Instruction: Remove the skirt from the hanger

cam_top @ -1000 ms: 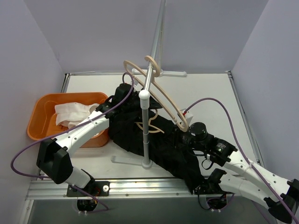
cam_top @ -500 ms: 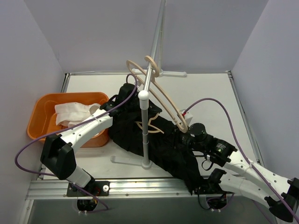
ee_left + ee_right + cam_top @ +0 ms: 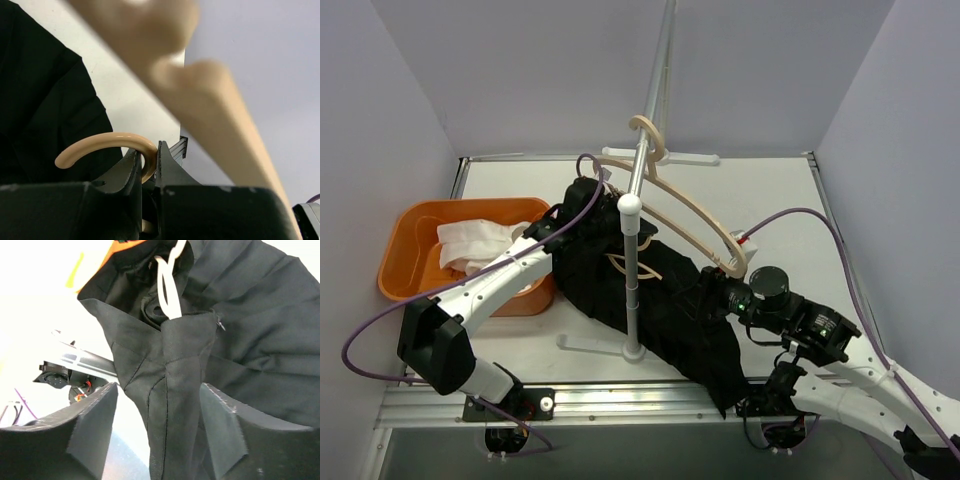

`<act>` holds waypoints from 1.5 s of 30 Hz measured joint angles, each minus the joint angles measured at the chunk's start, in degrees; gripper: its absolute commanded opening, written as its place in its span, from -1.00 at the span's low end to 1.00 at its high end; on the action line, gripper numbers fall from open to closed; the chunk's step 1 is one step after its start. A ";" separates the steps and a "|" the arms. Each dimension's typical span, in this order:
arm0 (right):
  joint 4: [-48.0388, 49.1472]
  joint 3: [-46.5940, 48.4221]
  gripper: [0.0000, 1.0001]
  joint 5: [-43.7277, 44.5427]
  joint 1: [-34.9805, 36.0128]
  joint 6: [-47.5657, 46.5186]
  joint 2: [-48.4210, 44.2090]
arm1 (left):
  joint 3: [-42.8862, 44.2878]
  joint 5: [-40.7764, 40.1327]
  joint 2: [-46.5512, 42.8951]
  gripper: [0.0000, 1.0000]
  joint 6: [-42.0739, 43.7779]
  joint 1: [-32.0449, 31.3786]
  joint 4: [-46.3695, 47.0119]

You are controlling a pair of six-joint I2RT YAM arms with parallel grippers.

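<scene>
My left gripper (image 3: pixel 588 192) sits at the 11 o'clock corner of the black pleated fabric skirt (image 3: pixel 650 290). Its jaws are drawn narrow, pinching the curved hook of the skirt's beige wooden hanger (image 3: pixel 107 142). I judge that grip is there to hold the hanger up, clear of the silver metal stand (image 3: pixel 632 270), while the cloth comes away.

My right gripper (image 3: pixel 159 390) is at the skirt's 4 o'clock edge. Its fingers are spread wide on either side of a stitched fold and are not pressing it, so nothing is held on that side.

The skirt hangs in the air from that hanger, beside the stand's pole. Its upper corner is tucked up by the hanger's 10 o'clock end and the rest trails toward 5 o'clock. Whether it is fully off that end, I cannot tell.

Off at 9 o'clock, the orange plastic bin (image 3: pixel 405 240) holds a white cloth (image 3: pixel 470 245).
</scene>
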 measured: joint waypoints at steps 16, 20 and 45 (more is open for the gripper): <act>1.05 -0.33 -0.06 2.91 0.00 -0.52 3.78 | -0.07 -0.20 -0.04 -0.95 0.02 0.17 0.02; 2.62 -0.28 -0.31 3.45 0.00 -1.36 6.21 | -0.66 -0.20 -0.46 -0.95 -0.02 0.17 0.13; 1.31 0.31 -1.00 6.82 0.26 -0.04 3.28 | -2.69 -0.31 -1.86 -0.95 -0.81 1.68 0.83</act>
